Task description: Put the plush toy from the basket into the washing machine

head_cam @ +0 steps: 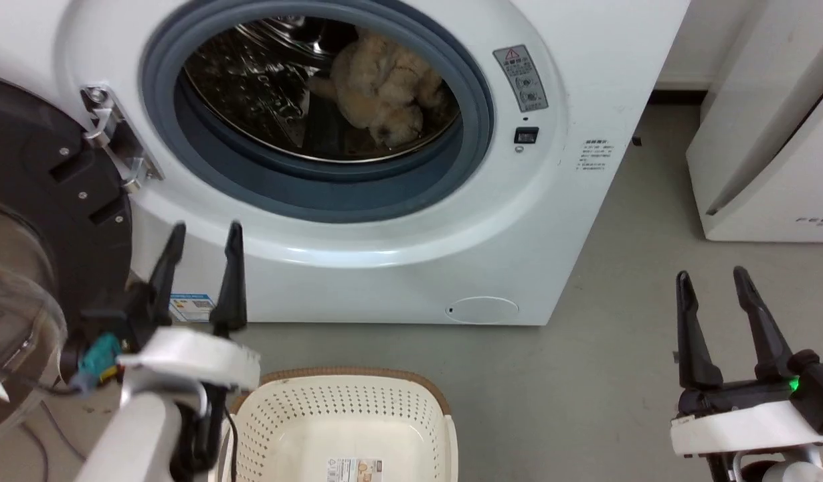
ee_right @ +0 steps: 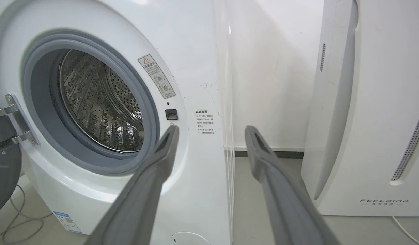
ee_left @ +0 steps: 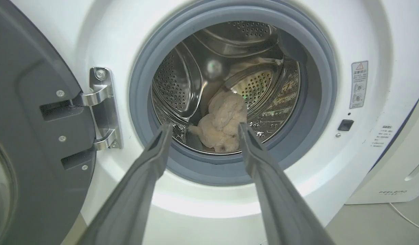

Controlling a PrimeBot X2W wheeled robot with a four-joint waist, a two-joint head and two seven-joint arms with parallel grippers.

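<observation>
- The plush toy is inside the washing machine. It lies low in the steel drum, toward the right of the opening in your head cam and well behind the grey gasket.
- The door is swung wide open at the left and hangs on its metal hinge.
- The basket sits on the floor just in front of the machine, below the porthole. You can see its perforated walls and a label sticker on the bottom.
- L gripper: jaws spread apart. It's outside the machine at lower left of the porthole, near the door and above the basket's left rim. In the L wrist cam its fingers point at the opening, w/ the toy between them but far back in the drum, not touching.
- R gripper: jaws spread apart too. It's low at the right over bare floor, between the machine and the white appliance. In the R wrist cam its fingers straddle the machine's right front corner.
- That appliance, w/ grey lettering, stands right of the machine w/ a strip of floor between them.
- A cable lies on the floor under the open door.
</observation>
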